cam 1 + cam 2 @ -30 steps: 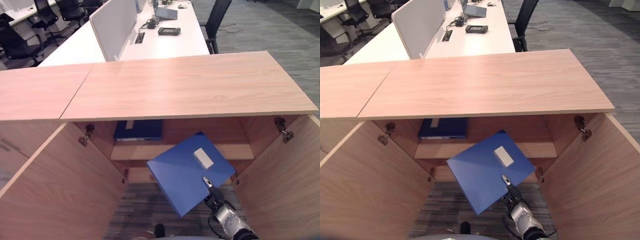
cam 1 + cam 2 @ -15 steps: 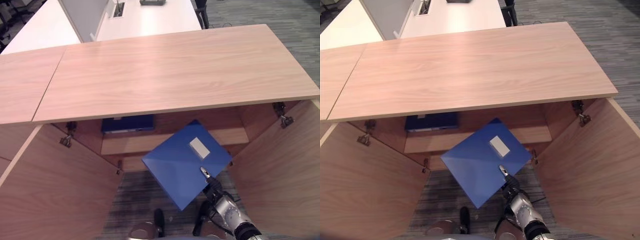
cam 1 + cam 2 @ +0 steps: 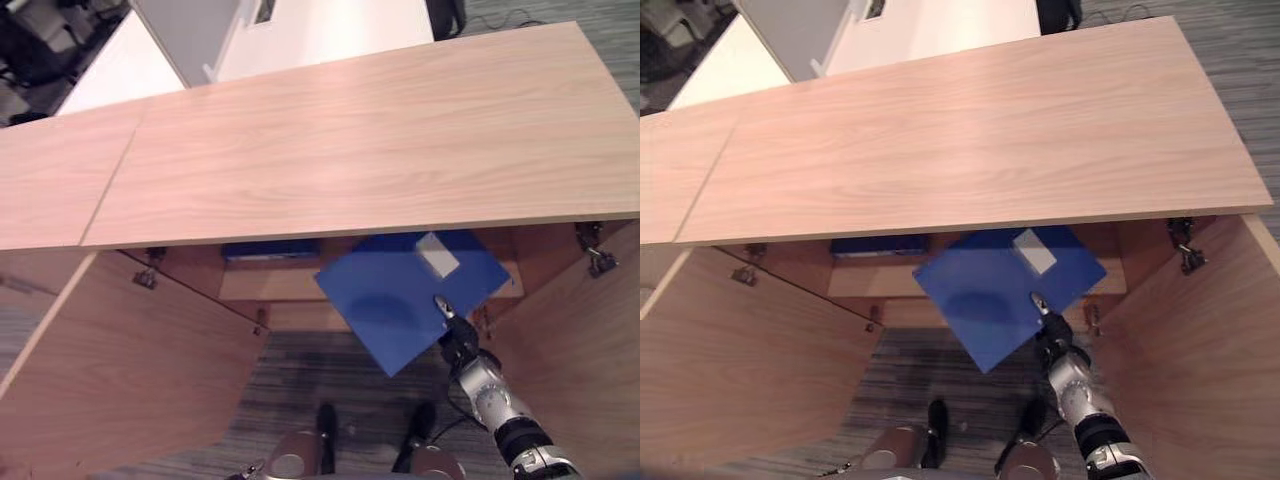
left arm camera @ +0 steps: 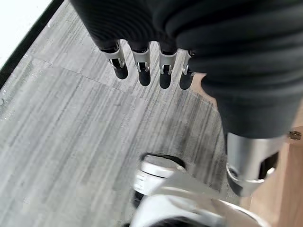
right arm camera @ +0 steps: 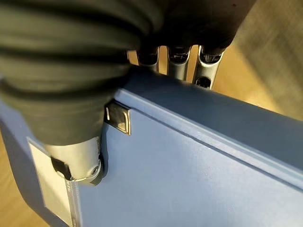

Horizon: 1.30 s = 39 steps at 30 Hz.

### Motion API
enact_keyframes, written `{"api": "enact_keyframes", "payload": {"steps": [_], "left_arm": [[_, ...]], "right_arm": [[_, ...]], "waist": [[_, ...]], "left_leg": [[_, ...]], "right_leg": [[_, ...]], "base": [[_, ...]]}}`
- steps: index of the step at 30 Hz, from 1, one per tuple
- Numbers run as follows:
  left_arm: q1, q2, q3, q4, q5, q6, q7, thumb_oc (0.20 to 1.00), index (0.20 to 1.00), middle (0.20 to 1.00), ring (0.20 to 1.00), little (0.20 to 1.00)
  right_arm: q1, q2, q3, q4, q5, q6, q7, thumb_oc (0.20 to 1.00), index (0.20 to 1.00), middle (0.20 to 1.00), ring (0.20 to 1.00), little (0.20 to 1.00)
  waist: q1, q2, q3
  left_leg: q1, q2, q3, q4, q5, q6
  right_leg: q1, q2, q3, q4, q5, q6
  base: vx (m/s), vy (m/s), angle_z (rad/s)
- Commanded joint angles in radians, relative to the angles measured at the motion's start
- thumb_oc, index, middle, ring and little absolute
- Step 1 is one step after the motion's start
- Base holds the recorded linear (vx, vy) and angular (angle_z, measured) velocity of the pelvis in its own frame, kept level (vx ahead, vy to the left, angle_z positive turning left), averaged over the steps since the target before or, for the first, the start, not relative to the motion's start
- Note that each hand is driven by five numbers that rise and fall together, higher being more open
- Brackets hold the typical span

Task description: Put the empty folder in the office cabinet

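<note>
The right hand [image 3: 452, 330] holds the blue folder [image 3: 400, 300] by its edge. In the right wrist view the thumb lies on top of the folder and the fingers [image 5: 208, 71] curl under it, so the hand is pinched shut on it.

The folder lies flat and turned like a diamond. Its far corner, with the white label [image 3: 436, 255], points to about 12 o'clock from the hand and is already tucked under the cabinet top [image 3: 350, 150]. The near corner hangs out over the grey carpet floor [image 3: 300, 390], at about 7 o'clock from the hand.

The shelf [image 3: 265, 285] sits further in, with another blue folder [image 3: 270, 249] on it at about 10 o'clock. I think the push should go straight ahead, toward 12 o'clock, between the two open doors [image 3: 120, 360].

The left hand [image 4: 156, 52] hangs over the floor with straight fingers, holding nothing.
</note>
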Motion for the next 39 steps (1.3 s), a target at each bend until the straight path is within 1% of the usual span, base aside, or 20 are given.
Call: {"api": "enact_keyframes", "payload": {"steps": [1,2,4,5,6,9,10,13,15,17,19,20,24,27,30,33,35,36,37,39], "left_arm": [[-0.013,0.039,-0.045,-0.011,-0.06,-0.026,0.038,1.0,1.0,1.0,1.0,1.0],[-0.014,0.041,-0.045,-0.014,-0.066,-0.027,0.038,1.0,1.0,1.0,1.0,1.0],[-0.022,0.045,-0.042,-0.004,-0.073,-0.026,0.042,1.0,1.0,1.0,1.0,1.0],[-0.022,0.045,-0.042,-0.004,-0.073,-0.026,0.042,1.0,1.0,1.0,1.0,1.0],[-0.029,0.047,-0.036,0.01,-0.074,-0.022,0.048,1.0,1.0,1.0,1.0,1.0],[-0.029,0.042,-0.036,0.015,-0.069,-0.019,0.055,1.0,1.0,1.0,1.0,1.0],[-0.029,0.042,-0.036,0.015,-0.069,-0.019,0.055,1.0,1.0,1.0,1.0,1.0],[-0.03,0.033,-0.036,0.013,-0.065,-0.016,0.079,1.0,1.0,1.0,1.0,1.0],[-0.032,0.027,-0.046,0.0,-0.071,-0.018,0.09,1.0,1.0,1.0,1.0,1.0],[-0.032,0.025,-0.052,-0.008,-0.073,-0.018,0.09,1.0,1.0,1.0,1.0,1.0],[-0.034,0.027,-0.078,-0.049,-0.083,-0.02,0.096,1.0,1.0,1.0,1.0,1.0],[-0.034,0.027,-0.078,-0.049,-0.083,-0.02,0.097,1.0,1.0,1.0,1.0,1.0],[-0.024,0.029,-0.103,-0.092,-0.093,-0.019,0.102,1.0,1.0,1.0,1.0,1.0],[-0.02,0.032,-0.123,-0.115,-0.101,-0.018,0.113,1.0,1.0,1.0,1.0,1.0],[-0.008,0.037,-0.144,-0.147,-0.111,-0.017,0.118,1.0,1.0,1.0,1.0,1.0],[0.0,0.046,-0.157,-0.163,-0.114,-0.013,0.125,1.0,1.0,1.0,1.0,1.0],[0.009,0.058,-0.166,-0.174,-0.122,-0.009,0.129,1.0,1.0,1.0,1.0,1.0],[0.012,0.062,-0.17,-0.181,-0.128,-0.011,0.136,1.0,1.0,1.0,1.0,1.0],[0.018,0.079,-0.185,-0.236,-0.147,-0.018,0.165,1.0,1.0,1.0,1.0,1.0],[0.034,0.094,-0.195,-0.283,-0.18,-0.03,0.185,1.0,1.0,1.0,1.0,1.0]], "right_arm": [[-0.069,0.003,-0.011,-0.106,0.052,-0.092,0.006,0.2,0.2,0.2,0.2,0.2],[-0.084,0.009,-0.016,-0.118,0.059,-0.104,0.0,0.2,0.2,0.2,0.2,0.2],[-0.112,0.023,-0.028,-0.134,0.077,-0.128,-0.01,0.2,0.2,0.2,0.2,0.2],[-0.112,0.023,-0.028,-0.134,0.077,-0.128,-0.01,0.2,0.2,0.2,0.2,0.2],[-0.124,0.046,-0.028,-0.17,0.099,-0.149,-0.014,0.2,0.2,0.2,0.2,0.2],[-0.13,0.066,-0.029,-0.222,0.125,-0.181,-0.023,0.2,0.2,0.2,0.2,0.2],[-0.13,0.067,-0.029,-0.223,0.125,-0.181,-0.024,0.2,0.2,0.2,0.2,0.2],[-0.133,0.091,-0.031,-0.284,0.149,-0.223,-0.043,0.2,0.2,0.2,0.2,0.2],[-0.139,0.099,-0.03,-0.309,0.157,-0.242,-0.051,0.2,0.2,0.2,0.2,0.2],[-0.143,0.102,-0.029,-0.321,0.158,-0.25,-0.056,0.2,0.2,0.2,0.2,0.2],[-0.164,0.103,-0.034,-0.381,0.152,-0.279,-0.074,0.2,0.2,0.2,0.2,0.2],[-0.164,0.103,-0.034,-0.382,0.152,-0.279,-0.075,0.2,0.2,0.2,0.2,0.2],[-0.2,0.111,-0.038,-0.446,0.15,-0.314,-0.091,0.2,0.2,0.2,0.2,0.2],[-0.24,0.12,-0.043,-0.5,0.152,-0.353,-0.106,0.2,0.2,0.2,0.2,0.2],[-0.295,0.121,-0.062,-0.541,0.136,-0.394,-0.142,0.2,0.2,0.2,0.2,0.2],[-0.33,0.11,-0.081,-0.528,0.132,-0.412,-0.168,0.2,0.2,0.2,0.2,0.2],[-0.398,0.075,-0.117,-0.469,0.128,-0.419,-0.213,0.2,0.2,0.2,0.2,0.2],[-0.436,0.056,-0.136,-0.424,0.132,-0.424,-0.237,0.2,0.2,0.2,0.2,0.2],[-0.519,0.013,-0.175,-0.33,0.151,-0.431,-0.274,0.2,0.2,0.2,0.2,0.2],[-0.618,-0.037,-0.211,-0.231,0.165,-0.443,-0.314,0.2,0.2,0.2,0.2,0.2]], "waist": [[0.02,-0.005,0.026],[0.029,-0.001,0.037],[0.045,-0.005,0.053],[0.045,-0.005,0.053],[0.051,-0.013,0.066],[0.055,-0.023,0.07],[0.056,-0.024,0.066],[0.053,-0.029,0.059],[0.052,-0.03,0.057],[0.053,-0.029,0.053],[0.047,-0.025,0.056],[0.047,-0.025,0.053],[0.043,-0.024,0.054],[0.046,-0.025,0.053],[0.05,-0.024,0.054],[0.051,-0.021,0.053],[0.056,-0.022,0.052],[0.059,-0.023,0.049],[0.071,-0.021,0.046],[0.083,-0.019,0.04]], "left_leg": [[-0.098,0.006,-0.02,0.148,-0.114,0.035],[-0.127,-0.002,-0.016,0.187,-0.13,0.046],[-0.194,-0.011,-0.009,0.266,-0.159,0.062],[-0.194,-0.011,-0.009,0.266,-0.159,0.062],[-0.259,-0.016,-0.01,0.336,-0.186,0.075],[-0.353,-0.02,-0.012,0.422,-0.216,0.088],[-0.36,-0.02,-0.011,0.427,-0.219,0.088],[-0.472,-0.022,-0.017,0.523,-0.253,0.101],[-0.528,-0.02,-0.019,0.575,-0.272,0.107],[-0.555,-0.021,-0.021,0.601,-0.282,0.109],[-0.642,-0.019,-0.026,0.668,-0.3,0.108],[-0.646,-0.019,-0.026,0.671,-0.301,0.108],[-0.727,-0.018,-0.034,0.74,-0.318,0.111],[-0.777,-0.02,-0.036,0.779,-0.329,0.114],[-0.824,-0.018,-0.041,0.821,-0.344,0.119],[-0.855,-0.02,-0.046,0.849,-0.356,0.121],[-0.889,-0.017,-0.055,0.875,-0.364,0.122],[-0.899,-0.018,-0.056,0.881,-0.367,0.124],[-0.924,-0.023,-0.06,0.903,-0.373,0.125],[-0.939,-0.025,-0.066,0.915,-0.377,0.127]], "right_leg": [[-0.126,-0.118,0.185,0.244,-0.073,0.072],[-0.159,-0.126,0.203,0.28,-0.085,0.063],[-0.217,-0.142,0.219,0.342,-0.106,0.051],[-0.217,-0.142,0.219,0.342,-0.106,0.051],[-0.276,-0.15,0.238,0.398,-0.129,0.042],[-0.356,-0.164,0.264,0.463,-0.151,0.036],[-0.363,-0.165,0.266,0.468,-0.153,0.036],[-0.47,-0.179,0.294,0.548,-0.179,0.028],[-0.521,-0.187,0.305,0.591,-0.195,0.024],[-0.551,-0.189,0.315,0.618,-0.204,0.022],[-0.632,-0.197,0.332,0.679,-0.226,0.015],[-0.636,-0.197,0.333,0.682,-0.227,0.014],[-0.712,-0.203,0.36,0.743,-0.25,0.003],[-0.764,-0.208,0.378,0.786,-0.266,-0.003],[-0.814,-0.214,0.398,0.831,-0.282,-0.008],[-0.852,-0.221,0.412,0.865,-0.293,-0.01],[-0.887,-0.224,0.426,0.893,-0.301,-0.012],[-0.899,-0.225,0.429,0.902,-0.305,-0.011],[-0.926,-0.228,0.433,0.927,-0.314,-0.011],[-0.937,-0.23,0.433,0.942,-0.321,-0.01]], "base": [[-0.2,0.175,-0.27],[-0.12,0.126,-0.14],[-0.1,0.073,-0.03],[-0.11,0.032,0.14],[-0.09,0.018,0.17],[-0.09,0.013,0.08],[-0.06,0.01,0.04],[-0.06,0.029,-0.01],[-0.05,0.001,-0.08],[-0.02,0.011,0.04],[-0.05,0.009,-0.01],[0.0,0.0,0.0],[-0.02,0.004,0.06],[0.0,0.0,0.0],[0.0,0.0,0.0],[0.0,0.0,0.02],[0.01,-0.006,0.03],[0.01,-0.015,0.06],[0.01,-0.027,0.05],[0.01,-0.031,0.01]]}}
